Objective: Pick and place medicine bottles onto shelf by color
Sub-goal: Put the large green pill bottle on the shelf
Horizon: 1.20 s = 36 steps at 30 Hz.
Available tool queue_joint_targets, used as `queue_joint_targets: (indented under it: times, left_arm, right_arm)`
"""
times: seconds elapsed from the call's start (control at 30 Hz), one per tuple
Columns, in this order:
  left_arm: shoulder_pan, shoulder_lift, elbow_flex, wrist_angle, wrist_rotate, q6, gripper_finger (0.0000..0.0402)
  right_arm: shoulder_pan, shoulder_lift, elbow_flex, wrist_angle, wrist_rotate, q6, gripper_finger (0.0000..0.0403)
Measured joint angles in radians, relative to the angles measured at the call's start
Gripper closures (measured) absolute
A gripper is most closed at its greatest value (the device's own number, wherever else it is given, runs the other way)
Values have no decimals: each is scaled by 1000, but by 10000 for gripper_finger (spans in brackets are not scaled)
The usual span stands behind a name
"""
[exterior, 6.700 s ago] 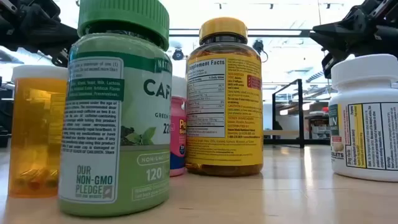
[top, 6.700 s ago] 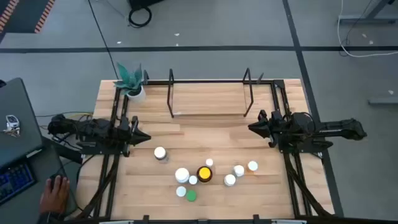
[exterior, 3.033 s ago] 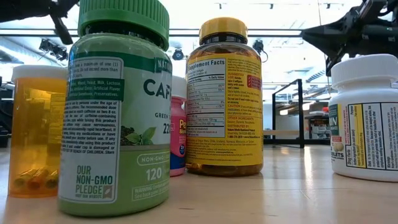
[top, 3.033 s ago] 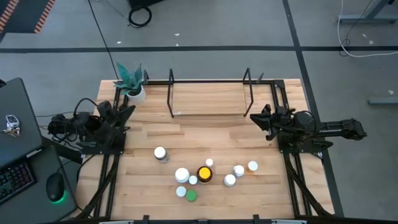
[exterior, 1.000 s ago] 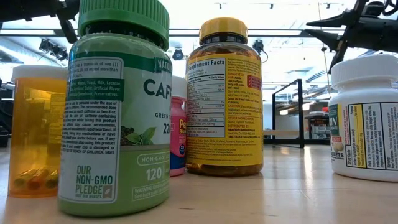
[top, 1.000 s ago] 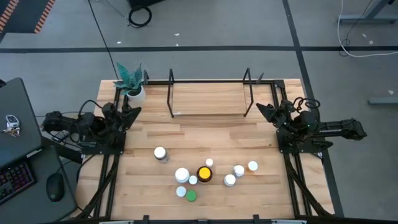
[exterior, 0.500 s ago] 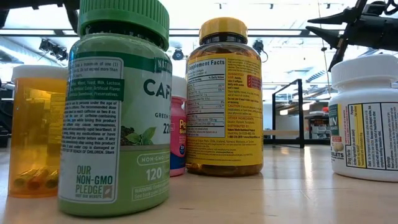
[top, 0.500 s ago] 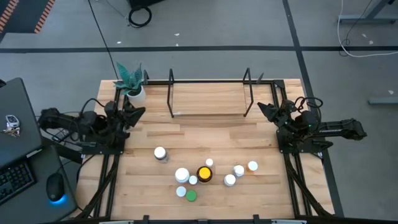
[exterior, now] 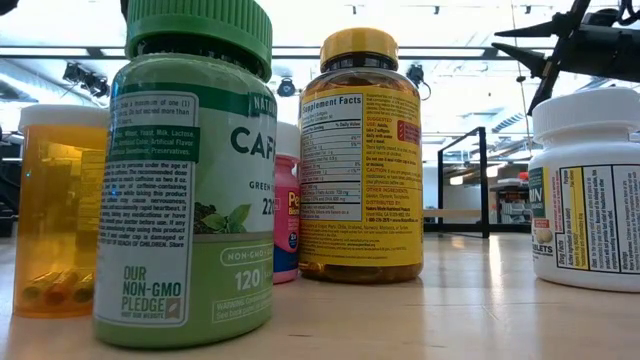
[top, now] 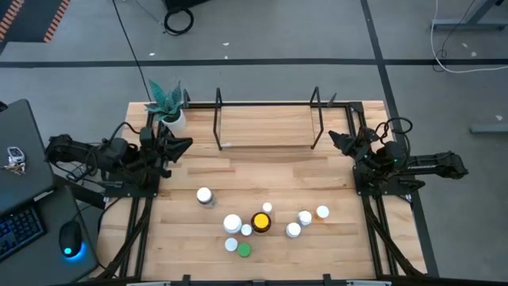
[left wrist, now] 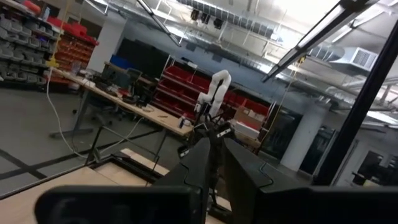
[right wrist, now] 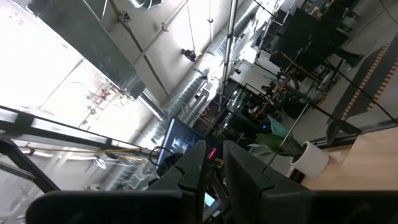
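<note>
Several medicine bottles stand upright in a cluster near the table's front edge: white-capped ones point(top: 232, 223), a green-capped one point(top: 244, 249) and a dark one with a yellow cap point(top: 260, 221). The low view shows the green-capped bottle point(exterior: 190, 180) and the yellow-capped bottle point(exterior: 360, 160) close up. The black wire shelf point(top: 266, 123) stands at the far edge, with no bottle on it. My left gripper point(top: 189, 143) is shut and raised at the table's left. My right gripper point(top: 332, 137) is slightly open and raised at the right, also seen in the low view point(exterior: 503, 42). Both are far from the bottles.
A potted plant point(top: 168, 107) stands at the far left corner, close to my left gripper. A laptop point(top: 16, 175) and a mouse point(top: 71, 238) lie off the table's left side. Bare wood point(top: 262, 171) lies between the shelf and the bottles.
My left gripper has risen and moved a little toward the table's far edge, its tip tilting upward; it has left the top of the low view. It has stayed shut and holds nothing. The bottles have not moved.
</note>
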State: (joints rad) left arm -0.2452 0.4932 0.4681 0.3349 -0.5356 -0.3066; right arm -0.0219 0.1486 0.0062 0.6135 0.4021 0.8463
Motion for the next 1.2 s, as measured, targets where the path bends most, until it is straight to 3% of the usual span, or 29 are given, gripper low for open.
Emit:
queue_joint_targets:
  times: [0.4, 0.73, 1.03, 1.2]
  left_arm:
    - [0, 69, 152, -254, 12, -79, 354]
    - [8, 132, 292, -421, 63, -123, 373]
    - [8, 234, 408, -730, 217, -154, 362]
    - [8, 288, 426, -778, 308, -161, 343]
  right_arm:
    - [0, 0, 0, 59, 23, 95, 342]
    - [0, 0, 0, 64, 19, 69, 342]
    - [0, 0, 0, 64, 16, 68, 342]
    - [0, 0, 0, 64, 16, 70, 342]
